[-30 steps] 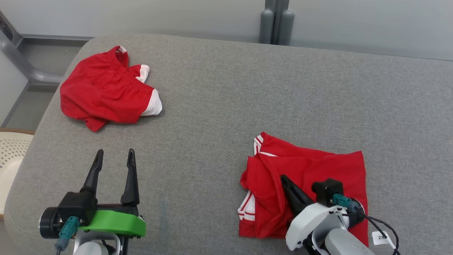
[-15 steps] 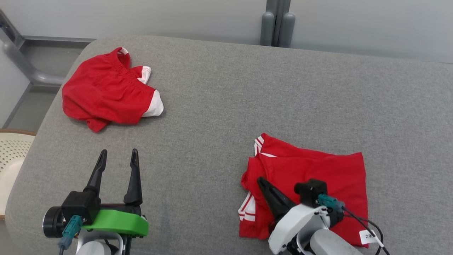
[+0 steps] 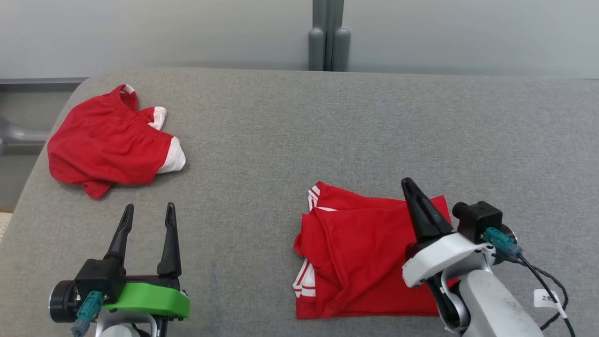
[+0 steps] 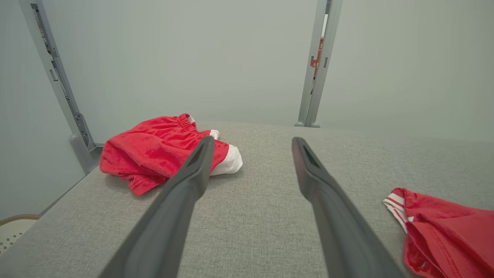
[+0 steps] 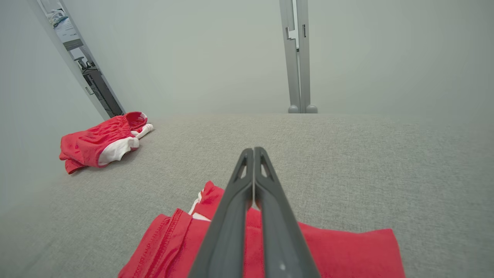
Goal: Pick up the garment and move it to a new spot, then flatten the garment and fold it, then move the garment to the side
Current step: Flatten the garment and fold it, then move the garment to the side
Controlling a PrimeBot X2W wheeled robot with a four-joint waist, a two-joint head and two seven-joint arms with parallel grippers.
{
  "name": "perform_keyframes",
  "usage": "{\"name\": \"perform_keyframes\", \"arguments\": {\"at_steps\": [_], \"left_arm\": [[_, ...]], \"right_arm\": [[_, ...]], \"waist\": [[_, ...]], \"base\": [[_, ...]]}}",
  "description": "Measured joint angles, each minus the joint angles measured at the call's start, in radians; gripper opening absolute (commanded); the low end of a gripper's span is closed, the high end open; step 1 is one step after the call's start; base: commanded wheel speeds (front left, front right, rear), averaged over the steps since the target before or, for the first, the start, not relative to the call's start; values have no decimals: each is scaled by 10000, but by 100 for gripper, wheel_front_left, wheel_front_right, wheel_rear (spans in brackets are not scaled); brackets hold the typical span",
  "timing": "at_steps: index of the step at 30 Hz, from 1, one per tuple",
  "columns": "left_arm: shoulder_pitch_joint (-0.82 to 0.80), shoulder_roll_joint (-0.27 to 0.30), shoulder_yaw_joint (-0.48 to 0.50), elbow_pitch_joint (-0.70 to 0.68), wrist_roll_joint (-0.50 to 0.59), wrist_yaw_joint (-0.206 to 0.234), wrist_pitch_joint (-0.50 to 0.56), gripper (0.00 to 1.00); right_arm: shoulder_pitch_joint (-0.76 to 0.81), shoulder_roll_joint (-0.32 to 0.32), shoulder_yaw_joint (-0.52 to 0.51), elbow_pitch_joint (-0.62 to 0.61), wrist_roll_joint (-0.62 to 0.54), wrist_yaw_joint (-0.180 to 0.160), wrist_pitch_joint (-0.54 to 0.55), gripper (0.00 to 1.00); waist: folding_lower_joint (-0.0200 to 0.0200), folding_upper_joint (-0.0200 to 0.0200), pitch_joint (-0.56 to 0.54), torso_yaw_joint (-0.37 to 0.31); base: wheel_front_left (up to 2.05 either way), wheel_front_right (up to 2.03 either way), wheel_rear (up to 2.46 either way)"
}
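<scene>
Hovering over the folded garment [image 3: 360,252] at 5 o'clock, your right gripper [image 3: 407,184] is closed on nothing; the left gripper [image 3: 149,207] gapes empty. Folding looks done; reopen to carry it aside.

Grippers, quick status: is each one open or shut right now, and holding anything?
Left gripper: open, holding nothing.
Right gripper: shut, nothing between its fingers, over the folded red garment.

- Left gripper [image 3: 149,209], lower left of the head view: fingers spread wide, pointing up the frame.
- Right gripper [image 3: 408,183], lower right: fingers pressed together, tilted up-left above its pale forearm [image 3: 491,302].
</scene>
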Motion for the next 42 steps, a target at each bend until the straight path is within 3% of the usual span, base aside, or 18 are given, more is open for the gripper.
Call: {"name": "perform_keyframes", "arguments": {"at_steps": [11,12,14,27,42], "left_arm": [[336,-6,186,2,46,31,0,100],[361,-4,215,0,46,35,0,100],[417,-6,255,-27,46,48,0,100],[807,-4,671,-148,382,-25,0,100],[1367,27,683,-290,376,-127,0,100]], "right_arm": [[1386,-625,-1402,-1524,-763,0,2,1],[1568,-606,-1546,-1687,-792,0,2,31],[1910,-568,-1764,-2017,-878,0,2,100],[3134,-380,-2196,-3204,-982,2,2,100],[3279,-318,-2075,-3216,-1045,2,2,100]], "waist": [[0,0,-433,-950],[0,1,-473,-1025],[0,1,-549,-1148],[0,0,-823,-1392],[0,0,-1038,-1183]], "base": [[0,0,0],[0,0,0],[0,0,0],[0,0,0],[0,0,0]]}}
